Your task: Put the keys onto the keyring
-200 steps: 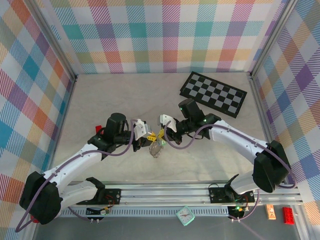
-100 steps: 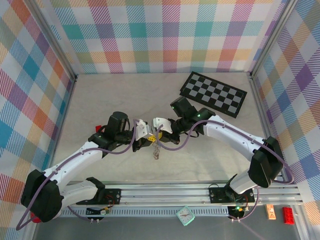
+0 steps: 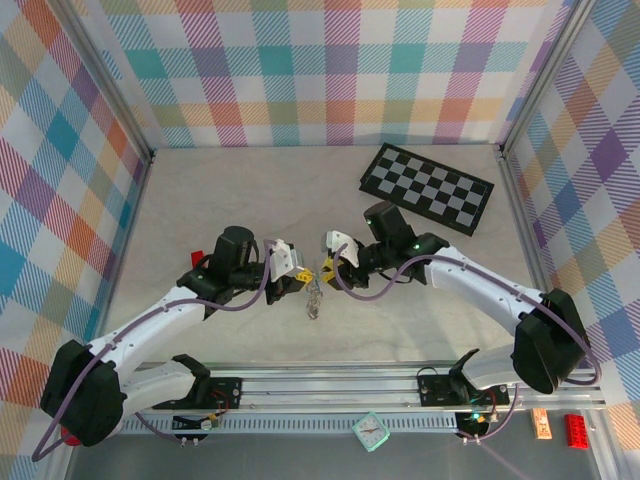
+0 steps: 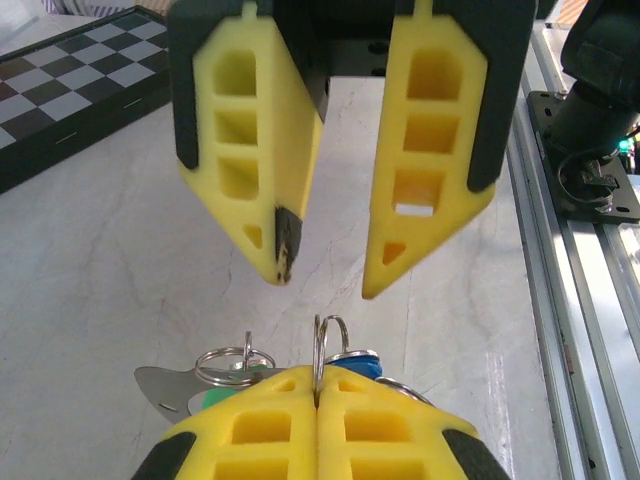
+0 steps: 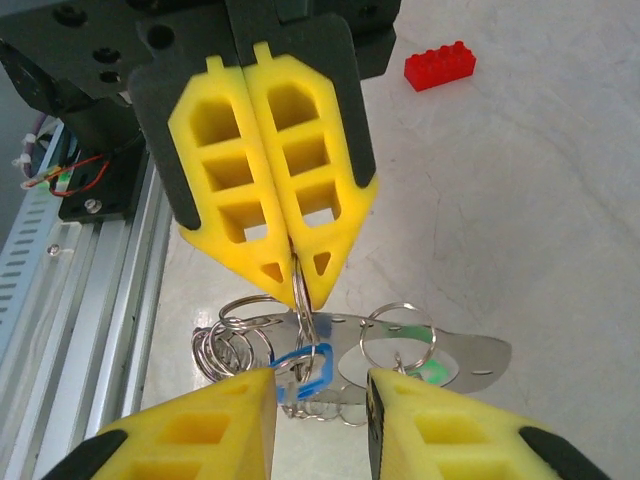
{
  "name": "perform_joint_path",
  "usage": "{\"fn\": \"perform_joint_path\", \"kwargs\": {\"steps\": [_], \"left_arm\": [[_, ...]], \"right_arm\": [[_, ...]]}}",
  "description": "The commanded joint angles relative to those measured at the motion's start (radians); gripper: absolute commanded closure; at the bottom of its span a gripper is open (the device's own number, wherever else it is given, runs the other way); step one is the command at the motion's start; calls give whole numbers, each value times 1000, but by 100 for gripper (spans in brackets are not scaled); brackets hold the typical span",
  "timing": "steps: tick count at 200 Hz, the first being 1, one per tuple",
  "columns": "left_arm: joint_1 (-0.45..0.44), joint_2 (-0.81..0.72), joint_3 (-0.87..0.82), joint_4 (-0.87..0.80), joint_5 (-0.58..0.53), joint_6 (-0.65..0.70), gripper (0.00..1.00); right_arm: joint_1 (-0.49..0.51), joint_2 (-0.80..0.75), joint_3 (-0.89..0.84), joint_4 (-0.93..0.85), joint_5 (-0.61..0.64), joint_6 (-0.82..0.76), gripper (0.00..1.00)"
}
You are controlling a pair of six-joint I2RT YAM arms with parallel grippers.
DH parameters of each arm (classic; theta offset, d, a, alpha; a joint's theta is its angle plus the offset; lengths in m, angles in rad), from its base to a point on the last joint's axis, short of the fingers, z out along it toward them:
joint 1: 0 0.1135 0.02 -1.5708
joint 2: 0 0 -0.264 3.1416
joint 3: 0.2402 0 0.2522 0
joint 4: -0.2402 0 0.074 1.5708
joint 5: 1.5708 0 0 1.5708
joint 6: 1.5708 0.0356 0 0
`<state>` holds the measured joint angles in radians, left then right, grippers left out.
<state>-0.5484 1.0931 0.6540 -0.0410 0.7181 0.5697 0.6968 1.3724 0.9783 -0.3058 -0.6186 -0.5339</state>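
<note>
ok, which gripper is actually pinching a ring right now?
The left gripper: jaws shut on a thin metal ring. The right gripper faces it, jaws open.

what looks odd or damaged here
One of the right arm's yellow fingers has a dark, worn-looking tip; the other tip is clean. A red toy brick also lies loose on the table.

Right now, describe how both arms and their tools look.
The left arm and right arm have white links with black joints, and a purple cable loops along each. The left tool and right tool have yellow wedge fingers with cut-out windows, set in black mounts.
</note>
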Motion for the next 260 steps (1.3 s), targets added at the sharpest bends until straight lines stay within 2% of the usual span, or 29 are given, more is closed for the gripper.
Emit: {"fn": "perform_joint_path", "kwargs": {"steps": [1,32,88,137,152,211,260], "left_arm": [[-5,-24,-17,80,39,-26,100],[-5,-28,-21,86,43,-26,100],[-5,-30,-24,95,43,-31,100],[-5,-33,-30,122,53,-45,100],[-5,-31,-32,130,53,-50,100],[-5,-37,-40,129,46,-54,100],[-5,-38,-44,138,44,-56,100]], "right_arm": [[4,-13,-33,102,-31,76,72],[3,-3,-44,106,-19,79,77],[4,22,-33,94,-41,70,94],[4,60,-21,105,-55,71,98],[4,69,-23,135,-57,84,96],[-8,26,-64,184,-41,104,75],[-18,-60,-128,200,-31,55,71]]}}
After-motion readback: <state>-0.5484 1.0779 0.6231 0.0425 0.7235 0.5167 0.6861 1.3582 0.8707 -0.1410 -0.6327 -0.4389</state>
